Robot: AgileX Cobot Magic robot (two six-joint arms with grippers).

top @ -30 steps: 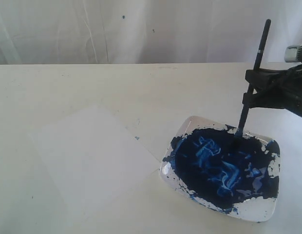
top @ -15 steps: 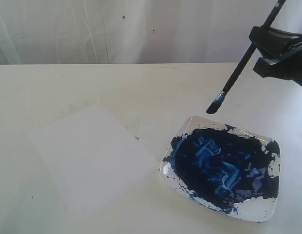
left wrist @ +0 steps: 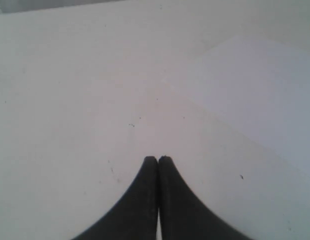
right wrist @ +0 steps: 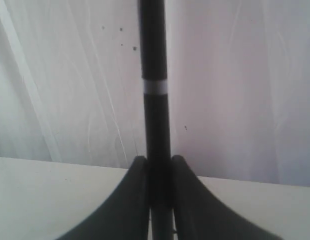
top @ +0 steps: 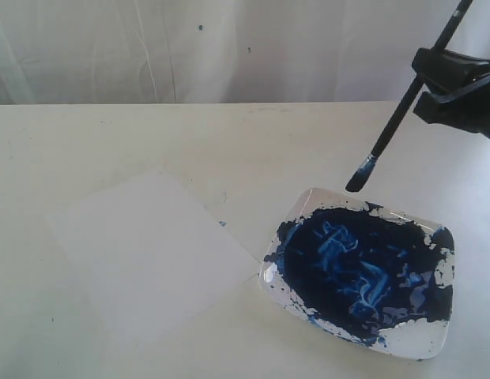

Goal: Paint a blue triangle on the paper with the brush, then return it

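Right hand [top: 427, 75] grips the brush [top: 391, 130], lifted a second ago from the paint dish [top: 419, 346] and now tilted above its far rim; loaded, it likely heads back into the paint.

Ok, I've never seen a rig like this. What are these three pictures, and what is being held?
A robot with two arms, each ending in a gripper. The wide picture comes from a camera off the arms; the other two from cameras on the wrists. On the table lie a white paper, unpainted, and a dish of blue paint. The right gripper pinches a black brush, tilted, its blue tip in the air by the dish's rim. The left gripper is shut and empty.
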